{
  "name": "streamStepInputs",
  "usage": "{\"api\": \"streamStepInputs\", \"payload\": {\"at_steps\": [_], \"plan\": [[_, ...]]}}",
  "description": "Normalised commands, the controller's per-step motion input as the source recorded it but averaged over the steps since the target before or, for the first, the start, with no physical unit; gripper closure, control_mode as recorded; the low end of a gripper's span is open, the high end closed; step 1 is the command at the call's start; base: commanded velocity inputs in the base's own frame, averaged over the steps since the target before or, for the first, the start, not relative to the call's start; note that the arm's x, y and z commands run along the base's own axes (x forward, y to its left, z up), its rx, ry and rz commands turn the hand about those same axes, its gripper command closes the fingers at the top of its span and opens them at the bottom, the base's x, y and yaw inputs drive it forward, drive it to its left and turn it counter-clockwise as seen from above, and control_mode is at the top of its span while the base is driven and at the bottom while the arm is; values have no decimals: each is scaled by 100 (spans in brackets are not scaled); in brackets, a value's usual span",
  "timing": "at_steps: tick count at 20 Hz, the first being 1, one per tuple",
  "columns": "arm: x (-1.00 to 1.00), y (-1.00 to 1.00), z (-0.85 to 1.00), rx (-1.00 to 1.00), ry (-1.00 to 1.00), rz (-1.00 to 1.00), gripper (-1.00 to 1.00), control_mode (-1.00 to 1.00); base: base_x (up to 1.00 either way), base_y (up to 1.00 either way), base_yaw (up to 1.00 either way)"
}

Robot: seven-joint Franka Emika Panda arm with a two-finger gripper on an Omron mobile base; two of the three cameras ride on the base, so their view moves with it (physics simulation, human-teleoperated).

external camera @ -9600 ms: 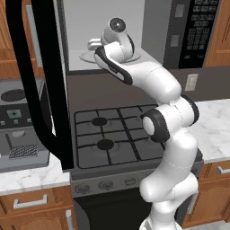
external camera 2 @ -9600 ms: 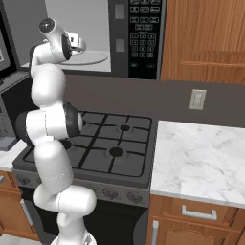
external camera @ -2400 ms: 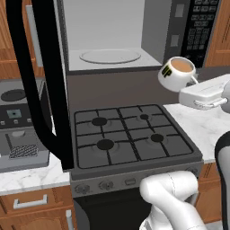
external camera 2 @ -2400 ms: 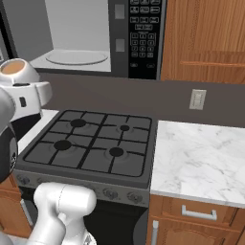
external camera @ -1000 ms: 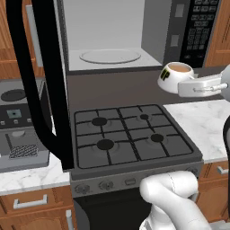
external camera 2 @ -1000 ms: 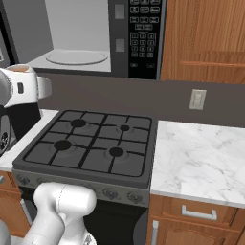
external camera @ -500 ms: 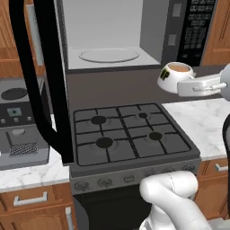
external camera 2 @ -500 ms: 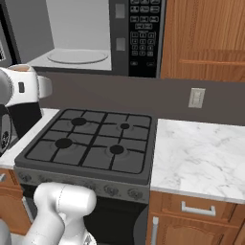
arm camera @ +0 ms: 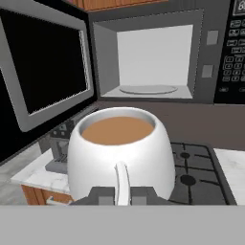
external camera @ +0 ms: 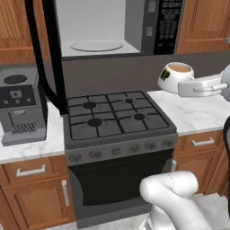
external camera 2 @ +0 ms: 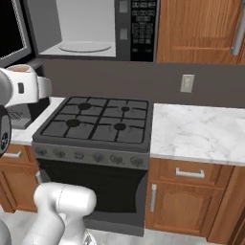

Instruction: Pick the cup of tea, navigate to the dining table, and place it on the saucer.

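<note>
We have the cup of tea (arm camera: 119,155) pinched by its thin handle between the pressed-together fingers of the gripper (arm camera: 121,194), and in the hand view the cup sits dead centre, upright, its brown tea close under the rim. In the left base view the same cup (external camera: 175,77) hangs at about 2 o'clock, in the air above the marble counter (external camera: 202,112) just right of the stove (external camera: 114,119), carried at the end of the outstretched hand. The open microwave (arm camera: 153,62) with its turntable plate (arm camera: 148,89) lies at 12 o'clock in the hand view, well apart from the cup. We see neither the dining table nor the saucer, so we judge the rest of the drive and the placing are yet to come. The main risk, as we read it, is the grip itself: a narrow handle held by two small tips could let the cup pivot and tip if the base turns or stops sharply, and the tea would spill. We would also watch the microwave door (arm camera: 45,67) at 10 o'clock, since a wide swing of the arm could clip it.
</note>
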Motion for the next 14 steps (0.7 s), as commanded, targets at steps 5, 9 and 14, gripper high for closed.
{"api": "streamStepInputs", "payload": {"at_steps": [5,9,14], "plan": [[0,0,0,0,0,0,100,100,-60,-10,-16],[0,0,0,0,0,0,100,100,-50,-34,-31],[0,0,0,0,0,0,100,100,-69,-13,-22]]}}
